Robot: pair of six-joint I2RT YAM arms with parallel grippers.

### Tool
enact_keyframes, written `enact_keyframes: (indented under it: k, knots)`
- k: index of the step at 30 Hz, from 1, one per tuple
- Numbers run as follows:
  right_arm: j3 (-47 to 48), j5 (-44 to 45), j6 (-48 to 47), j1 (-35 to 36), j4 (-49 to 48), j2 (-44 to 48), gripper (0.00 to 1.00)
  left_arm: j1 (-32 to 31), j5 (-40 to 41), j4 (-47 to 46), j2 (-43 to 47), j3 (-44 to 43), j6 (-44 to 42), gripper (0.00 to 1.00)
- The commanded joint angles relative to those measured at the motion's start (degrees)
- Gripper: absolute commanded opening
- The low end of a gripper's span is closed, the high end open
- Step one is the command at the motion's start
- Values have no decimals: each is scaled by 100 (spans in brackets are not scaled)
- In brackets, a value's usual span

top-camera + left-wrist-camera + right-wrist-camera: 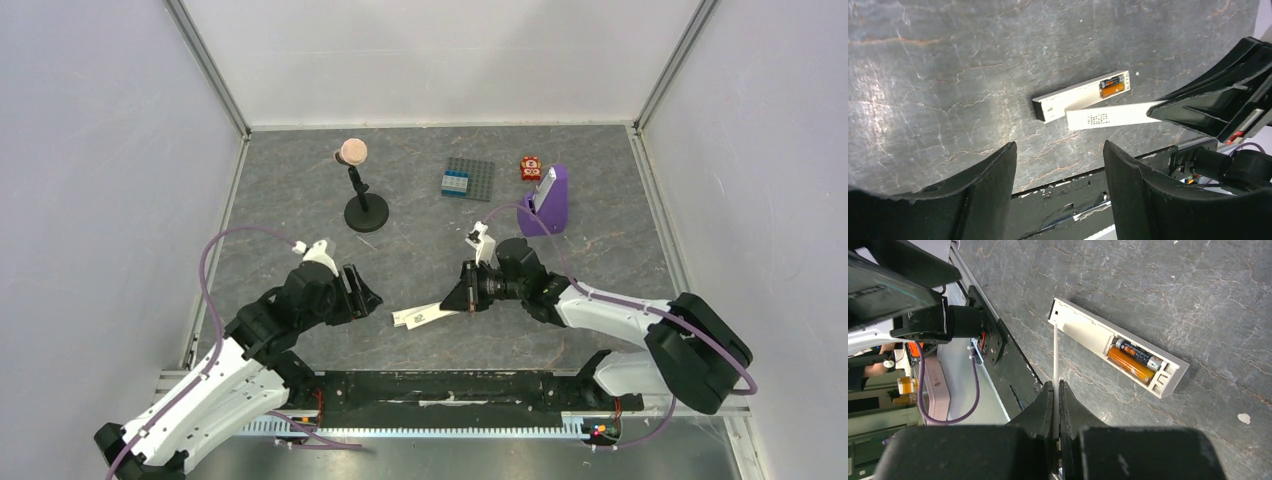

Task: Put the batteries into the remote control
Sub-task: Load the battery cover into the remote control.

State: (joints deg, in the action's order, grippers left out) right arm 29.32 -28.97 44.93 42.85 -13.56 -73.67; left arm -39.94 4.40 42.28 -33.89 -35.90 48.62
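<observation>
Nearest the arm bases, the white remote control [1083, 327] lies back-up on the grey worktop [600, 180], its recess open, with the orange battery [1129, 365] and the dark grey battery [1138, 354] side by side inside. Just left of it, the left gripper [366, 295] hovers with jaws apart and empty, while the right gripper [1055, 390] has its jaws clamped on the thin white battery cover [1108, 117], held beside the remote. Farther back stand a black ball-topped stand [363, 195], a grey studded baseplate [469, 179], a small red toy [530, 167] and a purple wedge stand [547, 205].
</observation>
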Motion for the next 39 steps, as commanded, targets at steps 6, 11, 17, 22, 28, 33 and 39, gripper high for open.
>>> enact_keyframes:
  k: [6,11,17,22,28,33,39]
  knots:
    - [-75,-348,765,-92,-1453,-540,0,-13,-311,-1206,132,1071,1103,68]
    - [-113,-260,981,-135,-1666,-709,0,-11,-320,-1459,-52,1275,1154,68]
    - [-67,-389,1025,-150,-1694,-1038,0,-18,-300,-1675,-253,1403,1158,68]
    - [-108,-329,1048,-147,-1705,-1161,0,-13,-342,-2150,-369,1648,1217,68]
    - [-267,-265,1296,-177,-2015,-1244,0,-13,-412,-2454,-580,1840,1255,67]
    - [-458,-440,1811,-233,-2541,-1314,0,-13,-414,-2496,-669,1883,1244,67]
    - [-692,-616,2397,-271,-3126,-1438,0,-14,-405,-2588,-721,1929,1245,67]
